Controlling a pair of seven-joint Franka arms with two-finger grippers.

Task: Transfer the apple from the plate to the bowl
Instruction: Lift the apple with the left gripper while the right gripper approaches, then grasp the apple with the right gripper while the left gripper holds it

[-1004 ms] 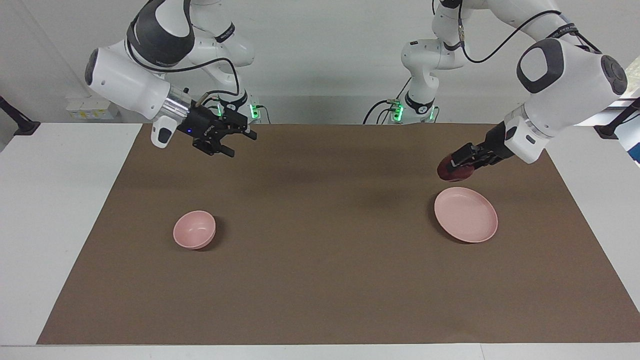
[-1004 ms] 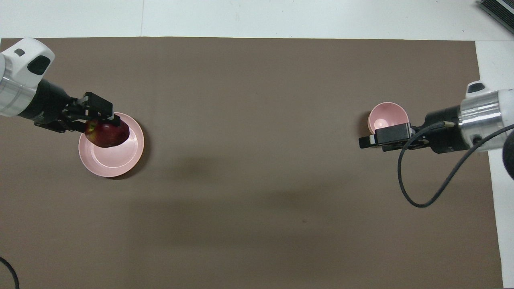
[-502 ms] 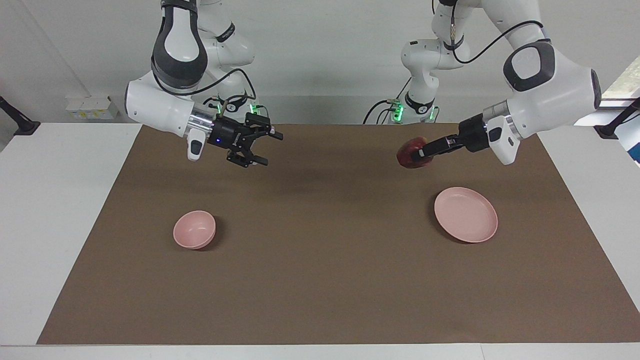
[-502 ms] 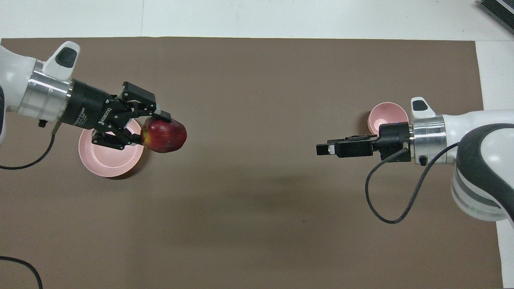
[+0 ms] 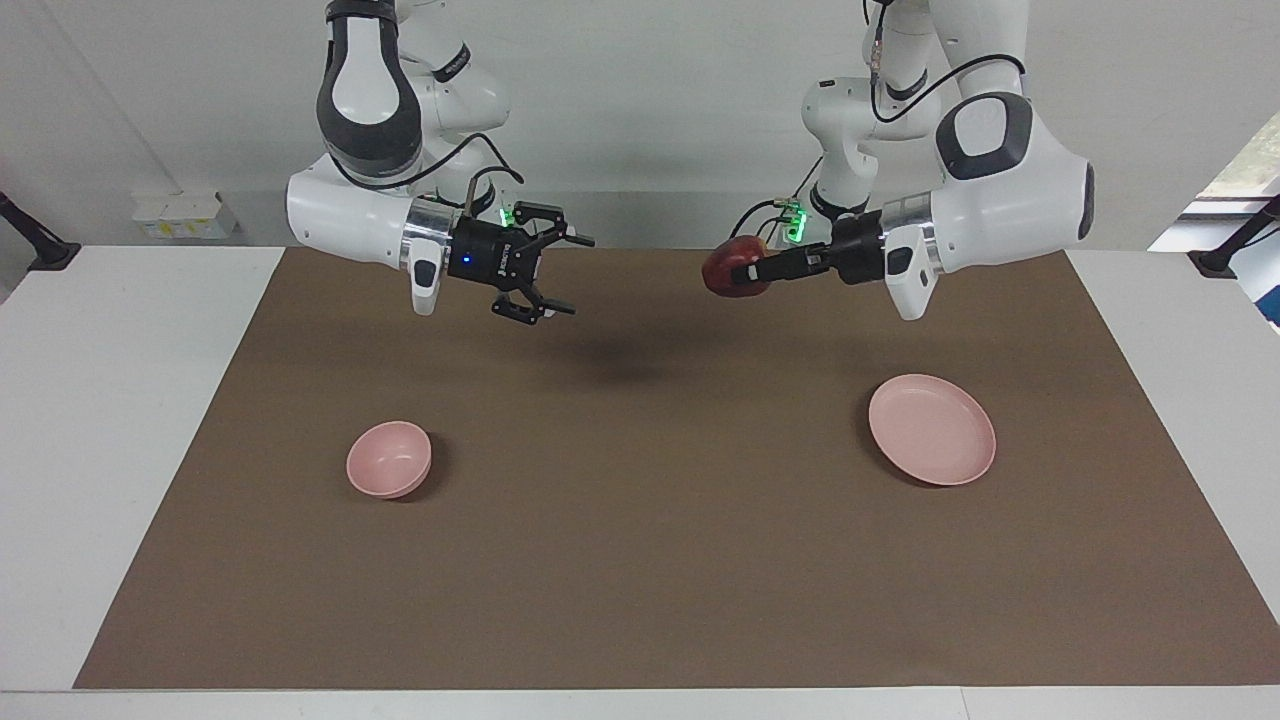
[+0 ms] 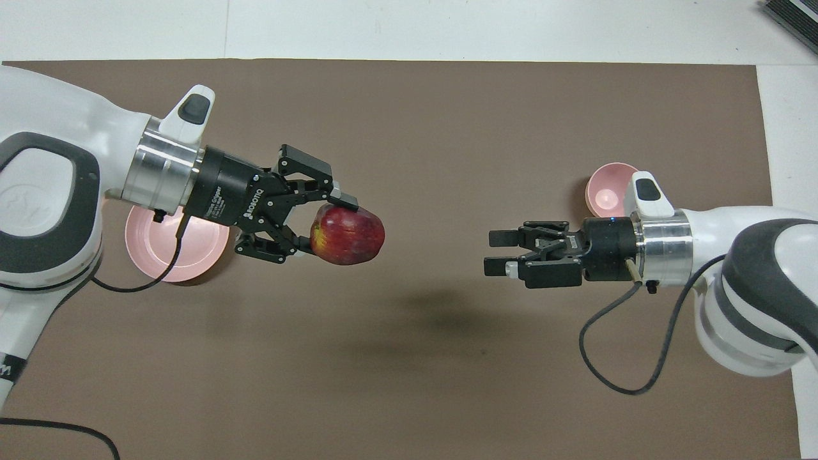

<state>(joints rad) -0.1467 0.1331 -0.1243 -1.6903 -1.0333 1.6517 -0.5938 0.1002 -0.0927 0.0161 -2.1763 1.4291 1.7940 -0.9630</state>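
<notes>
My left gripper [image 5: 748, 272] is shut on the dark red apple [image 5: 725, 266] and holds it high over the mat's middle, off the plate. In the overhead view the apple [image 6: 350, 234] sits between the left gripper's fingers [image 6: 342, 199]. The pale pink plate [image 5: 932, 430] lies empty toward the left arm's end and is partly under the left arm from above [image 6: 204, 248]. The pink bowl [image 5: 389, 459] stands empty toward the right arm's end [image 6: 607, 188]. My right gripper [image 5: 572, 276] is open and empty in the air, facing the apple [image 6: 497, 252].
A brown mat [image 5: 640, 560] covers the white table [image 5: 120, 420]. The right arm's black cable [image 6: 613, 377] hangs in a loop over the mat. Small white boxes [image 5: 180, 215] stand off the mat toward the right arm's end.
The left gripper has carried the apple from over the plate toward the middle of the mat. The right gripper has moved from over the bowl toward the middle, toward the apple.
</notes>
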